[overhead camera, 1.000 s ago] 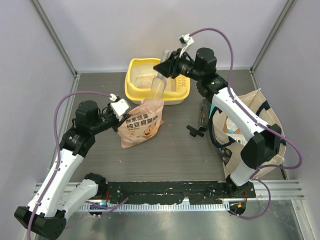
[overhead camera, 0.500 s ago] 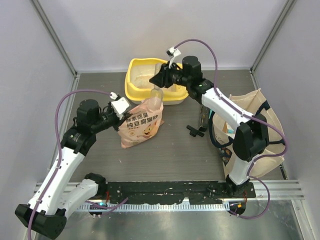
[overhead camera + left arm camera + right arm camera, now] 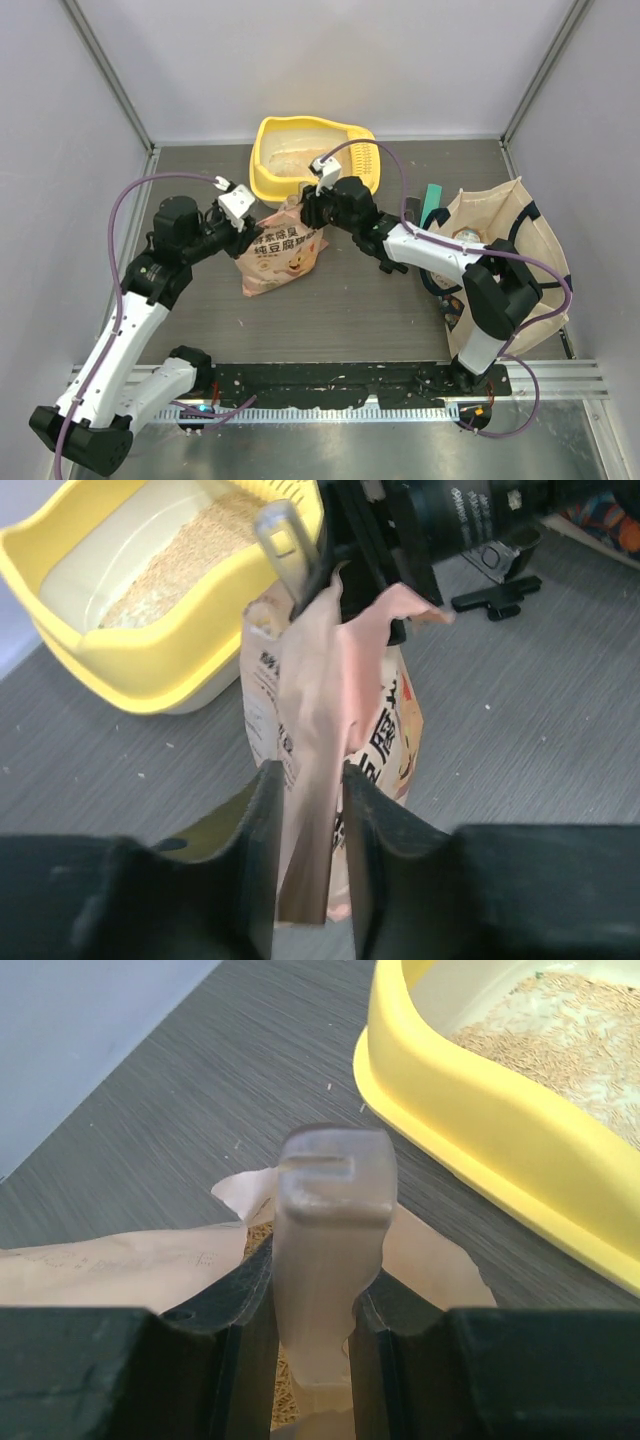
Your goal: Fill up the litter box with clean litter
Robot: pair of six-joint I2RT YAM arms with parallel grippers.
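The yellow litter box [image 3: 300, 122] stands at the back with pale beige litter [image 3: 190, 555] in it and a yellow slotted scoop [image 3: 362, 160] on its right side. The peach-orange litter bag [image 3: 282, 255] stands upright in front of it. My left gripper [image 3: 245, 215] has opened a little around the bag's top edge [image 3: 320, 710]. My right gripper [image 3: 308, 208] is shut on a translucent scoop [image 3: 330, 1220], whose lower end is down in the bag's open mouth. Granules [image 3: 258, 1240] show inside the bag [image 3: 120, 1265]. The box rim [image 3: 470, 1120] lies just beyond.
A cream canvas tote [image 3: 510, 250] with dark handles stands at the right, a teal item [image 3: 432, 197] at its top edge. A black tool [image 3: 495, 592] lies on the grey table to the right of the bag. Grey walls close in both sides.
My right arm has swung the translucent scoop from over the litter box down and forward into the bag's mouth. My left gripper has opened a little around the bag's edge.
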